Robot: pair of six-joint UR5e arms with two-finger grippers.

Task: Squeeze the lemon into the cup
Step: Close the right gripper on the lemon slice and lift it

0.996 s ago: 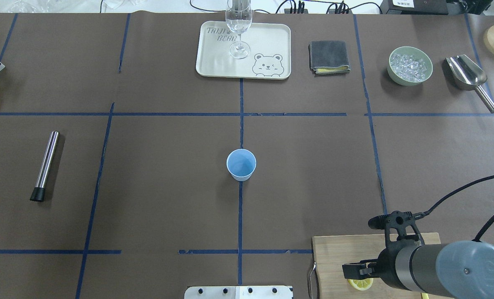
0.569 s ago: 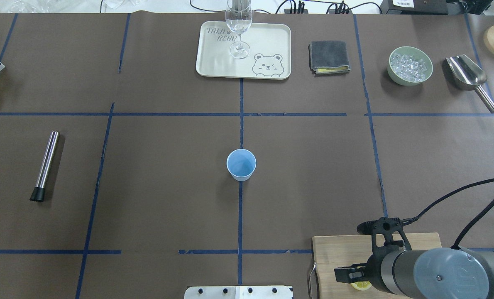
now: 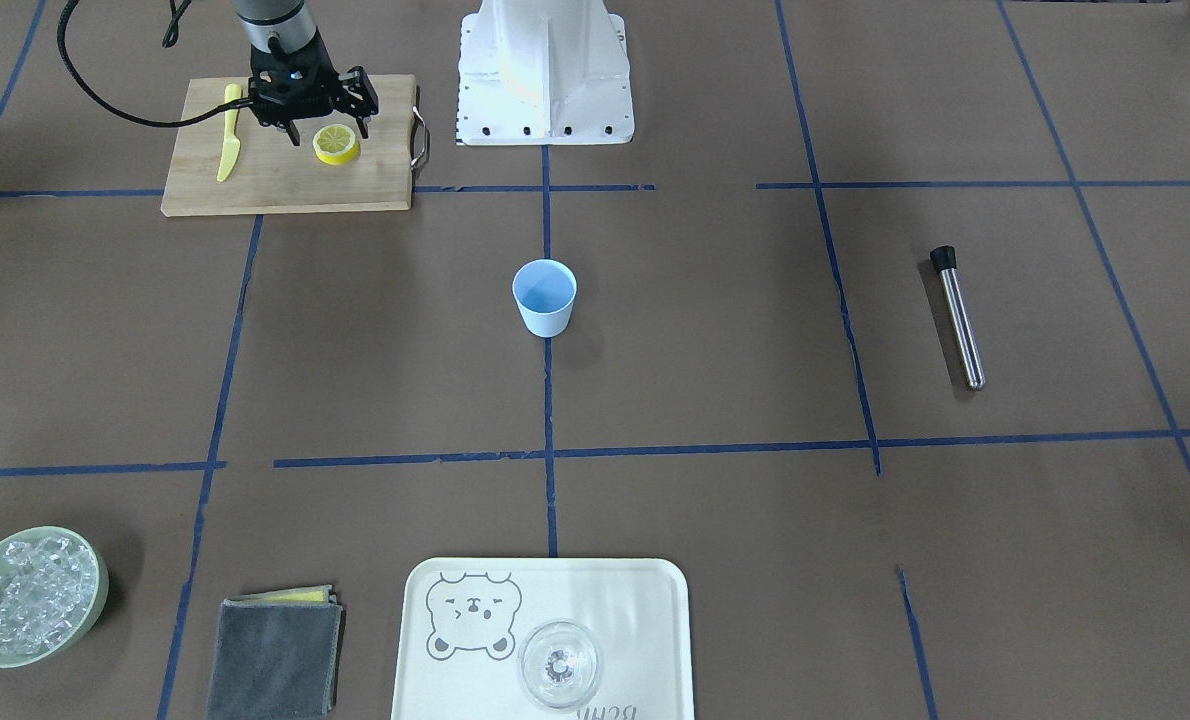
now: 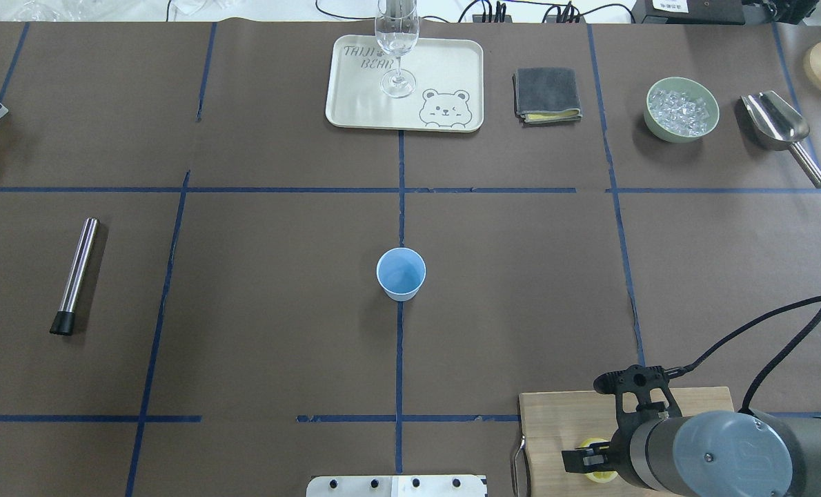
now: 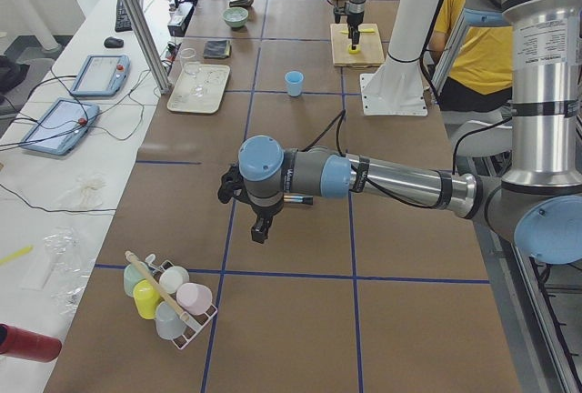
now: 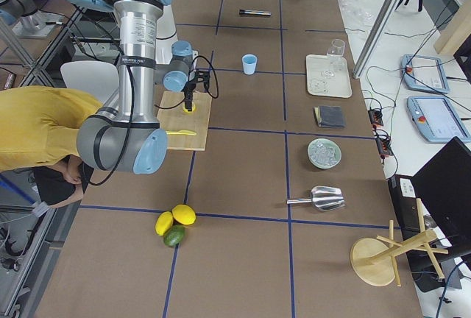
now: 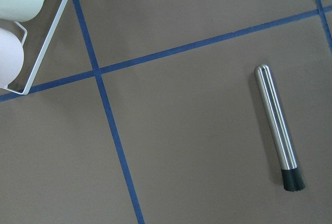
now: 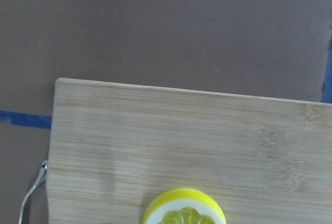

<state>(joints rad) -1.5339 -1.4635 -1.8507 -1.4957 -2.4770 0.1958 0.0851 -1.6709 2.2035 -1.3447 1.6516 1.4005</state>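
Observation:
The lemon (image 3: pixel 336 145) is a yellow slice lying flat on the wooden cutting board (image 3: pixel 285 180); only one slice shows. In the overhead view the lemon (image 4: pixel 598 475) is mostly hidden under my right gripper (image 4: pixel 583 461). My right gripper (image 3: pixel 327 128) hangs open just above the slice, its fingers spread to either side. The right wrist view shows the lemon (image 8: pixel 184 211) at its bottom edge. The light-blue cup (image 4: pixel 401 273) stands upright at the table's middle, far from the gripper. My left gripper (image 5: pixel 259 225) hovers near the table's left end; I cannot tell whether it is open.
A yellow knife (image 3: pixel 229 145) lies on the board beside the right gripper. A steel tube (image 4: pixel 74 276) lies at the left. A tray (image 4: pixel 445 69) with a clear glass (image 4: pixel 397 41), a grey cloth (image 4: pixel 547 94), a green bowl of ice (image 4: pixel 681 109) and a scoop (image 4: pixel 776 124) line the far side.
My right gripper has come down over the lemon slice. The cup and the other things have not moved.

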